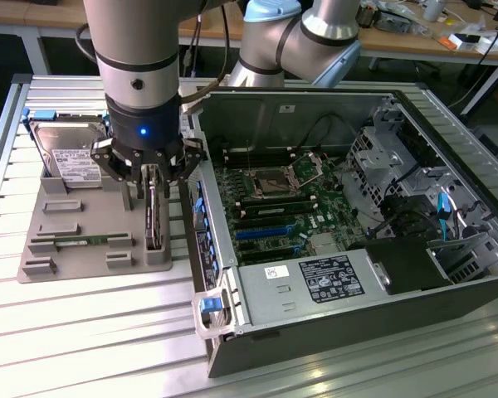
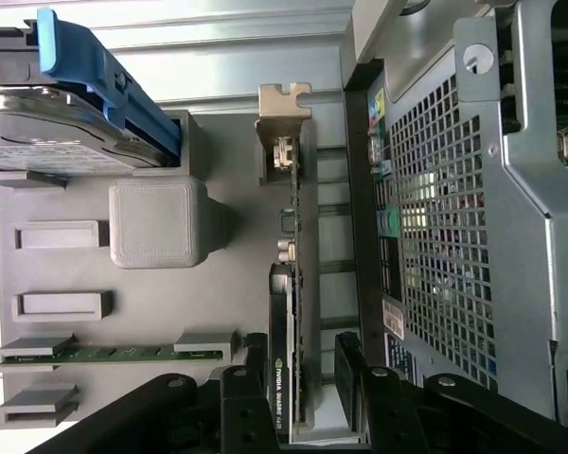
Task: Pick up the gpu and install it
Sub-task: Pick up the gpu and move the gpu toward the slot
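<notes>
Straddling the gpu (image 1: 155, 217), open jaws; hard drive (image 1: 66, 154), computer case (image 2: 435, 236) flanking

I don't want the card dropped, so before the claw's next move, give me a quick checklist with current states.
1. Claw open: ok.
2. Graphics card sits between the claw's fingers: ok.
3. Card standing on edge in the gray holder: ok.
4. Card gripped: not ok, fingers not closed on it.
5. Computer case open, blue slots exposed: ok.
6. Target slot free of debris: cannot tell.
</notes>
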Robot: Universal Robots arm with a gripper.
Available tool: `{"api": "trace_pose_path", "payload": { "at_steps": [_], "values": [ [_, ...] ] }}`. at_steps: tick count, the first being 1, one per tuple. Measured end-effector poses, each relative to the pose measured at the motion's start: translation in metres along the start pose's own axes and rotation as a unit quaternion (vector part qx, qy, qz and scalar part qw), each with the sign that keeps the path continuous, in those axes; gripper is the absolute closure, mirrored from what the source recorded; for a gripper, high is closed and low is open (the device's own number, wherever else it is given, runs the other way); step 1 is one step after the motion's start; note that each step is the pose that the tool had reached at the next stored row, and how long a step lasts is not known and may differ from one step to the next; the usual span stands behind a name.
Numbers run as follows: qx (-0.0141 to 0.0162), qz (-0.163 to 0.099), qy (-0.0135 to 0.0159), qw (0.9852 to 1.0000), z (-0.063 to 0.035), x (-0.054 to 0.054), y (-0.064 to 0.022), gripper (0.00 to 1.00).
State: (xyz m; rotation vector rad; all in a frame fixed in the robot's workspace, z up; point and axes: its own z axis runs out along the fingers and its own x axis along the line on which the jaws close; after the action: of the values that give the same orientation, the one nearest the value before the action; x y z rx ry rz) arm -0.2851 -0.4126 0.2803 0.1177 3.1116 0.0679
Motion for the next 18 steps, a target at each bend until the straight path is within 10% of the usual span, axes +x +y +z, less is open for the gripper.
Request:
{"api": "trace_pose_path", "payload": {
  "at_steps": [18],
  "values": [
    [0.0024,0.0,0.0,1.0,0.0297,0.007,-0.0018,0.58]
  ]
}}
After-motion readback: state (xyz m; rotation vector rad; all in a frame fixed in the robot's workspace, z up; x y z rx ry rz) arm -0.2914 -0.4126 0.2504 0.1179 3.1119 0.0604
